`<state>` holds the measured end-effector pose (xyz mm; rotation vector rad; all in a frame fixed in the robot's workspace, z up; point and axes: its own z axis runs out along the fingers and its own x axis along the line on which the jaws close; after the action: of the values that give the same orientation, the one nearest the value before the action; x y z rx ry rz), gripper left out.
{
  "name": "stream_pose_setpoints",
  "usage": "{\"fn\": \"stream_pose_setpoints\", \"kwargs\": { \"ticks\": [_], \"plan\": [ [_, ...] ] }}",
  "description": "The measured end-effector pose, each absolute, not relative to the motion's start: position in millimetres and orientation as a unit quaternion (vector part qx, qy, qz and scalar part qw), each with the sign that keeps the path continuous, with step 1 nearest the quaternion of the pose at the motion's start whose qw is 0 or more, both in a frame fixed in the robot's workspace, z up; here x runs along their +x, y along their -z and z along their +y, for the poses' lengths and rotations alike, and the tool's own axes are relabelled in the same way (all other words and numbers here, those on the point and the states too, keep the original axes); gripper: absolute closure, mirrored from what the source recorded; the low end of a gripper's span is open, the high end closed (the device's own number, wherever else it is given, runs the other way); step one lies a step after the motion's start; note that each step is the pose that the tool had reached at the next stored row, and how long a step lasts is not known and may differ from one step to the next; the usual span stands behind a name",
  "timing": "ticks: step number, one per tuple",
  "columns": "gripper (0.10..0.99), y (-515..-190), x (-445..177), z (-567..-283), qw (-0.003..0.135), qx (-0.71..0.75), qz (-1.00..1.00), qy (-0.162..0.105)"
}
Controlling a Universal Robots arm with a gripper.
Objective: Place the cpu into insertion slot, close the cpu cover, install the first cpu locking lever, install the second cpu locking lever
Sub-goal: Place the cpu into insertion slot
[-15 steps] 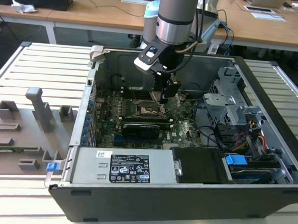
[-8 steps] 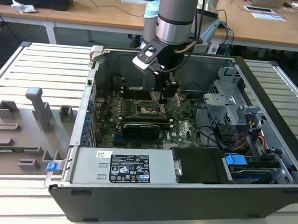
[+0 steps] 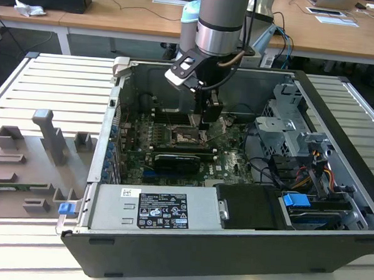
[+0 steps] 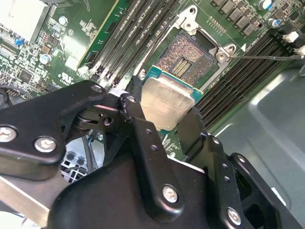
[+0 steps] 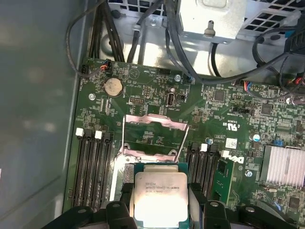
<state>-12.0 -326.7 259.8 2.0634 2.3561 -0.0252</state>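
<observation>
Close above the bare insertion slot (image 4: 188, 57), the cpu (image 4: 167, 100) was held pinched by its edges in the gripper (image 4: 164, 121), not yet seated. Placement was judged the step in hand, for which square alignment with the socket frame was judged needed.

Computer case (image 3: 218, 254): on the table (image 3: 52, 76), open side up.
Moulded tray (image 3: 29, 163): on the table, at the exterior view's left of the case.
Motherboard (image 3: 233, 164): flat on the case floor.
Insertion slot (image 4: 187, 56): set in the motherboard, with memory slots (image 4: 128, 33) along two opposite sides.
Cpu cover (image 5: 157, 122): tilted up from one edge of the slot, on the side toward the coin cell (image 5: 113, 87).
Cpu (image 4: 167, 102): between the fingers of the tool (image 3: 208, 121), above the slot's edge and apart from it.
Graphics card (image 3: 183, 160): between the slot and the power supply (image 3: 152, 207).
Power supply: along the case's near wall in the exterior view.
Drive cage (image 3: 288, 120): inside the case, at the exterior view's right.
</observation>
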Motion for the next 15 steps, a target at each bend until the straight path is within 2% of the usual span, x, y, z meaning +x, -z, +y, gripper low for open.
{"fn": "stream_pose_setpoints", "kwargs": {
  "ticks": [15],
  "plan": [
    [0.545,-259.2,-12.0,-326.7,0.005,0.695,0.719,0.009]
  ]
}}
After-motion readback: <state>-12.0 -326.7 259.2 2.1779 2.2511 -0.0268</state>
